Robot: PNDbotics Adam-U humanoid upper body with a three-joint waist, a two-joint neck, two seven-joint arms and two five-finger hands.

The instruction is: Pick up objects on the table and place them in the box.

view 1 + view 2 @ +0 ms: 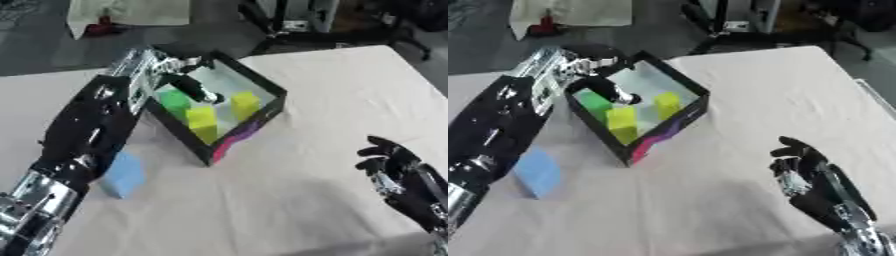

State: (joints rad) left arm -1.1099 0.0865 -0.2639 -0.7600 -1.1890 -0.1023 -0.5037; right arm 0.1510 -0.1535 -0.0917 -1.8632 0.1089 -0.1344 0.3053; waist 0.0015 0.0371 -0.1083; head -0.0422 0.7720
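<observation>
Reaching into the box (262,112), the left robot hand (188,85) hovers with open, empty fingers; the right robot hand (802,170) rests spread.

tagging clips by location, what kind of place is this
Probably a lab or workshop, not a home. A work table under a white cloth carries a black box of coloured blocks, with dark bare floor and equipment stands behind it.

An open square box with black walls and a pale floor (262,116) sits askew at the table's far left, one corner pointing near. Inside lie a green block (175,101) and two yellow blocks (202,119) (245,103). A light blue block (122,174) lies on the table, near-left of the box.
</observation>
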